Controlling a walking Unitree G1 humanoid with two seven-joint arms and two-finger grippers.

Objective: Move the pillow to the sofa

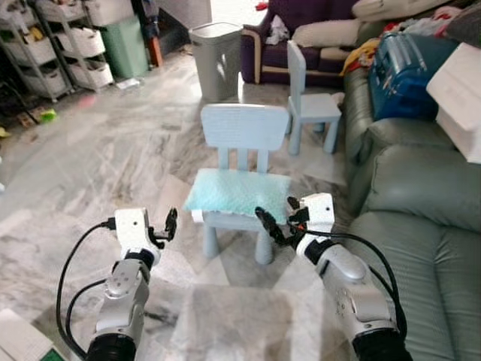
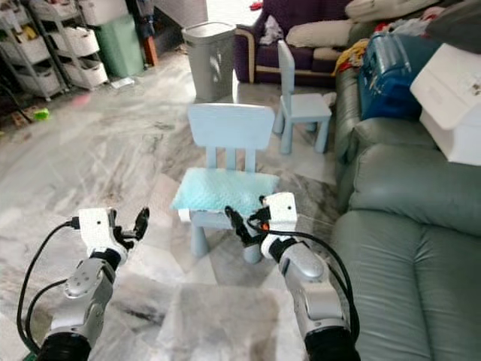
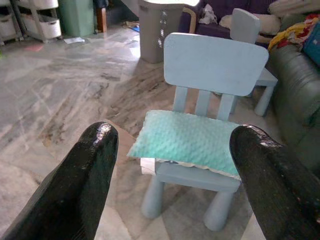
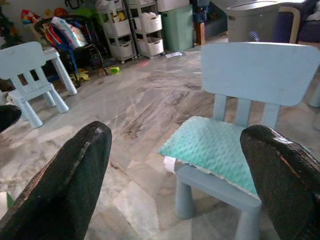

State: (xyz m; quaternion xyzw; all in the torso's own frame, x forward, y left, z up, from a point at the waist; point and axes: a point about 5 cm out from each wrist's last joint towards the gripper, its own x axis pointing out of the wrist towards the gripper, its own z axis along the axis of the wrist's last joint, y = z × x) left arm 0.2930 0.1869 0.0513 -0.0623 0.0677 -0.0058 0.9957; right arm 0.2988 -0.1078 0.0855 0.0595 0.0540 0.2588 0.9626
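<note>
A mint-green pillow [image 1: 237, 192] is lying on the seat of a light-blue child's chair [image 1: 243, 129] at frame centre. The left gripper [image 1: 167, 226] and right gripper [image 1: 276, 220] are hovering before it, jaws spread and holding nothing, with the grey-green sofa [image 1: 421, 226] filling the right edge.

Both arms raised forward, left gripper [image 1: 167, 226] and right gripper [image 1: 276, 220] fingers spread apart

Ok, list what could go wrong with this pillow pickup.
The pillow overhangs the small chair's seat, so a one-sided pinch could drag it to the floor. The light chair may tip if the right gripper bumps it. Boxes crowd the sofa, narrowing the drop zone.
</note>
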